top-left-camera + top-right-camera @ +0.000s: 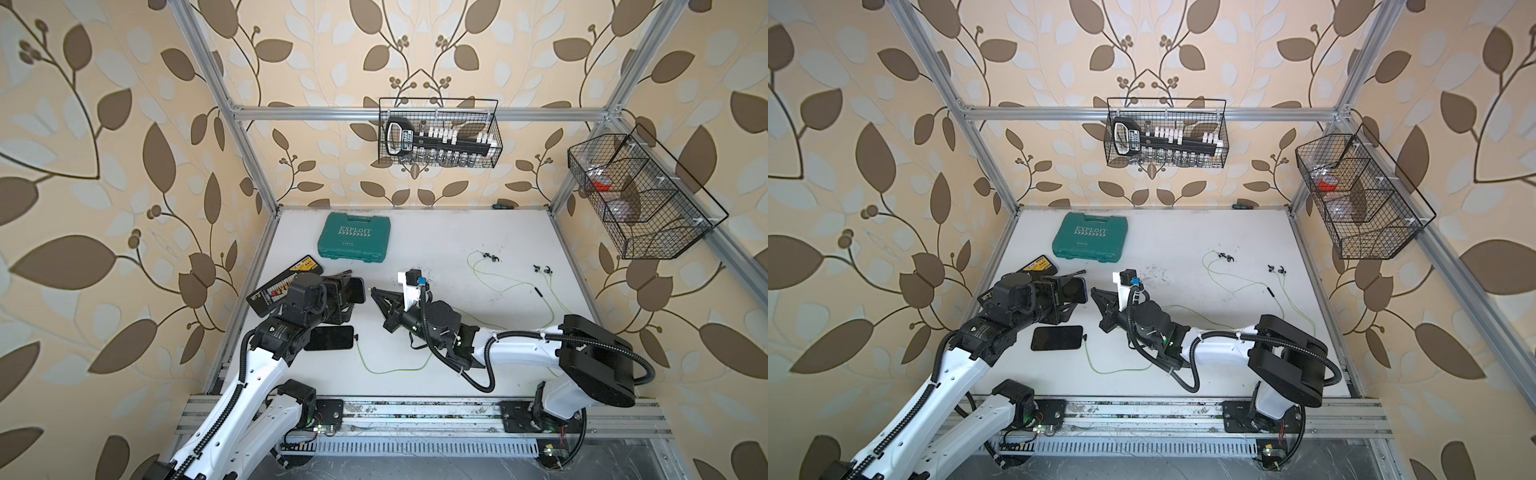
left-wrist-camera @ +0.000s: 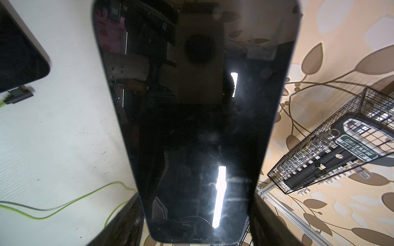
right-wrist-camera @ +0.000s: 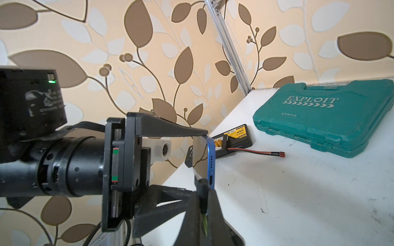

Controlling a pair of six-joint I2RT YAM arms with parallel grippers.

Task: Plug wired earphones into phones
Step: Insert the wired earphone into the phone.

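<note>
R plug vs held phone port: nearly lined up

L gripper (image 3: 200, 157) clamps the phone (image 2: 196, 119) off table, port end toward 3 o'clock; R gripper (image 3: 202, 204), closed on plug (image 3: 202, 191), sits just beside port, long axes roughly matching. 2nd phone (image 1: 1057, 337) at 6 o'clock, already plugged.

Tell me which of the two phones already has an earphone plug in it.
The phone lying flat on the table, near the left arm: a plug sits in its end. The other phone, held up by the left gripper, has none.

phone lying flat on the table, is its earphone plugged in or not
Plugged in. The flat phone has a small black plug seated at its end, the yellow-green cable trailing from it.
</note>
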